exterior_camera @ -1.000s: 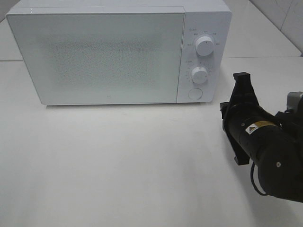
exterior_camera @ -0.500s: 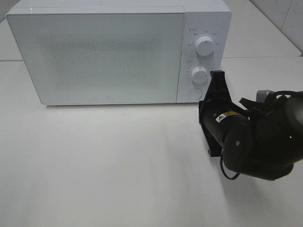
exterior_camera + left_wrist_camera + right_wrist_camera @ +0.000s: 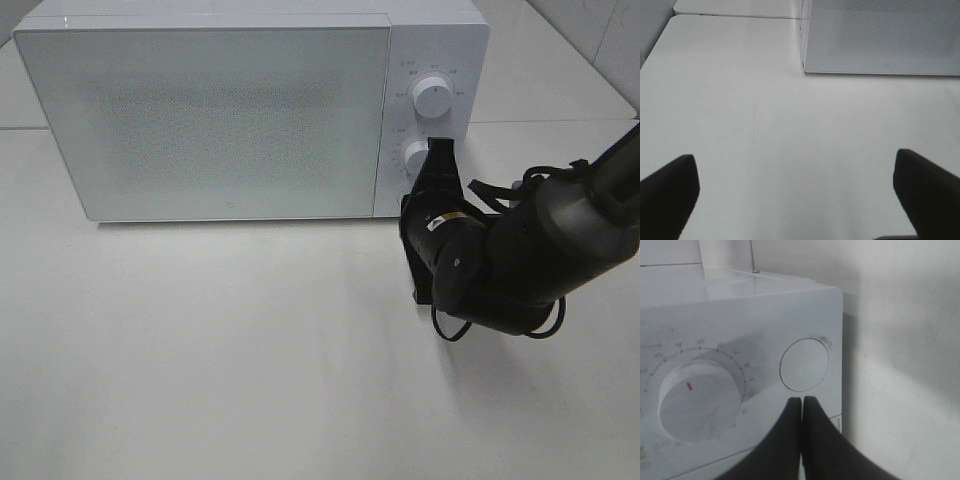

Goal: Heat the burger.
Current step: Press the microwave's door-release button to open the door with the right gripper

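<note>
The burger is not in view. The white microwave (image 3: 230, 120) stands at the back of the table with its door shut. My right gripper (image 3: 406, 212) is at the lower part of its control panel. In the right wrist view the right gripper (image 3: 802, 402) is shut and empty, its tips just beside the round door button (image 3: 804, 364) and next to the lower dial (image 3: 700, 400). My left gripper (image 3: 797, 200) is open and empty over bare table, in front of the microwave's left corner (image 3: 805, 60); it is out of the exterior high view.
The upper dial (image 3: 432, 97) and lower dial (image 3: 417, 157) sit on the panel above the button. The white table (image 3: 220, 350) stretches in front of the microwave. A seam between tables (image 3: 560, 122) runs behind on the right.
My right arm has swung left from the table's right edge to the microwave's control panel, bringing the shut fingertips up to the round button. The microwave door has stayed shut.
</note>
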You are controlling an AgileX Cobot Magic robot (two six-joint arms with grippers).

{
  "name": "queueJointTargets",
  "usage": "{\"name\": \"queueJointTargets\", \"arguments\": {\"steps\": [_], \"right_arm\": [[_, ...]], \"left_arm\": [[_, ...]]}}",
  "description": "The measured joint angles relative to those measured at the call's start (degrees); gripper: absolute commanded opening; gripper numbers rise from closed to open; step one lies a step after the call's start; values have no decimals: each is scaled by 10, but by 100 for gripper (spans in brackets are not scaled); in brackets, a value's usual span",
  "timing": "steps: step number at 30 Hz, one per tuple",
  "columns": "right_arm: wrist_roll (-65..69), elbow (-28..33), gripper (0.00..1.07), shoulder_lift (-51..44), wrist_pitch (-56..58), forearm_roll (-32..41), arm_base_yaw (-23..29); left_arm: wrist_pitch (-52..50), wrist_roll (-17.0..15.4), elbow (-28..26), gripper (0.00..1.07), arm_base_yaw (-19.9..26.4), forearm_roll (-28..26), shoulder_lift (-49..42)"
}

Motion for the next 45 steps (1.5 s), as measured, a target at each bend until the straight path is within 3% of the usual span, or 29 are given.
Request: {"name": "queueJointTargets", "arguments": {"steps": [20,45], "right_arm": [[5,-50,0,37,24,-14,-36],[2,-91,0,77,-4,7,-33]], "left_arm": [[0,0,0,98,0,0,0],[0,0,0,98,0,0,0]]}}
